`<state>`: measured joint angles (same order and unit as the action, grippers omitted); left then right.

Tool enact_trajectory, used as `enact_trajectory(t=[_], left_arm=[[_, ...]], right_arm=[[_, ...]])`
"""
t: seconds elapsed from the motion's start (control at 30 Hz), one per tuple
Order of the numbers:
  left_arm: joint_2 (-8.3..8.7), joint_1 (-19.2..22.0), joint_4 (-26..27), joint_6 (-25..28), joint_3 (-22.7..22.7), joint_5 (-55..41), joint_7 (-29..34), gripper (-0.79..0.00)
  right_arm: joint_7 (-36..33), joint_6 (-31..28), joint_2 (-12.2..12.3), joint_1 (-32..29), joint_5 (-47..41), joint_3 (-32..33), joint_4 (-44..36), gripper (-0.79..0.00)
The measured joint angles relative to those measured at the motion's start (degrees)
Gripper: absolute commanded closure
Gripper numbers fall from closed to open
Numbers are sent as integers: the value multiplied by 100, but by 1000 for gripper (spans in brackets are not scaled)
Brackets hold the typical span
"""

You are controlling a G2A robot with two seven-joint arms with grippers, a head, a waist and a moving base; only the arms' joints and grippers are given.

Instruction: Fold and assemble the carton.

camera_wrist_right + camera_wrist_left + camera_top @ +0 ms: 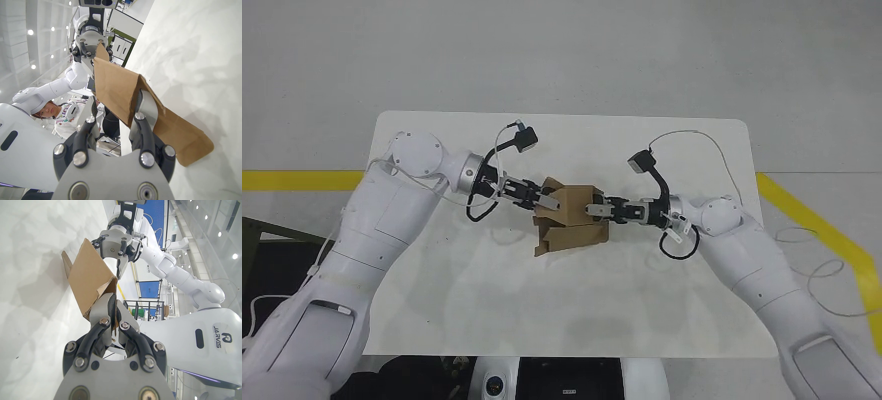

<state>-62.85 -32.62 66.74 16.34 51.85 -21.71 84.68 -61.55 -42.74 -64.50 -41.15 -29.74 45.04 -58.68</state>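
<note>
A half-folded brown carton (567, 215) is held up above the centre of the white bench (662, 300), one flap extending toward 6 o'clock. At the carton's 9 o'clock, the left gripper (539, 196) has its fingers clenched on a cardboard wall. At 3 o'clock, the right gripper (594, 210) has its fingers spread, one tucked inside the carton, the other outside.

- A robot lab or test hall.
- Rows of round lights (30, 32) dot a high ceiling (15, 17).
- A yellow line (292, 180) crosses the pale floor (562, 50).
- Metal racks (149, 309) and cabinets (121, 47) stand beyond the white table (442, 300).
</note>
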Motion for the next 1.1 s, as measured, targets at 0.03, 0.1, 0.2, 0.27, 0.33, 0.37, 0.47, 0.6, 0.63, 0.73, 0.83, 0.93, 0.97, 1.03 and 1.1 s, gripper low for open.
enact_trajectory(t=[0.03,0.1,0.2,0.27,0.33,0.37,0.47,0.6,0.63,0.73,0.83,0.93,0.97,1.03,1.1], left_arm=[[4,-6,-2,0,8,5,6,0],[15,-26,-6,-3,28,19,10,0],[27,-57,1,-10,49,26,5,0],[32,-73,12,-17,59,28,0,0],[36,-82,24,-23,65,32,-10,0],[38,-87,30,-26,69,35,-16,0],[45,-98,34,-28,84,42,-28,0],[56,-105,41,-42,103,66,-30,0],[59,-105,44,-53,104,80,-28,0],[64,-105,61,-82,99,121,-17,0],[62,-110,76,-92,81,133,-30,0],[55,-102,92,-105,50,160,-40,0],[52,-97,98,-108,37,171,-41,0],[48,-87,102,-114,19,180,-35,0],[42,-74,102,-118,-1,181,-24,0]], right_arm=[[-1,0,7,8,-34,-7,11,-320],[-22,21,26,12,-168,-17,-15,-237],[-90,90,69,21,-307,-34,-97,-166],[-137,137,100,29,-374,-53,-156,-132],[-161,160,127,39,-404,-73,-188,-129],[-168,167,141,47,-421,-87,-201,-132],[-174,173,172,70,-455,-132,-218,-139],[-197,196,199,118,-486,-220,-265,-151],[-205,204,202,132,-493,-247,-281,-157],[-221,220,203,183,-520,-354,-322,-163],[-211,210,187,246,-562,-467,-316,-157],[-192,192,161,309,-604,-591,-296,-160],[-189,188,151,335,-618,-638,-281,-163],[-174,173,137,375,-645,-698,-250,-160],[-138,138,123,420,-665,-755,-202,-142]])
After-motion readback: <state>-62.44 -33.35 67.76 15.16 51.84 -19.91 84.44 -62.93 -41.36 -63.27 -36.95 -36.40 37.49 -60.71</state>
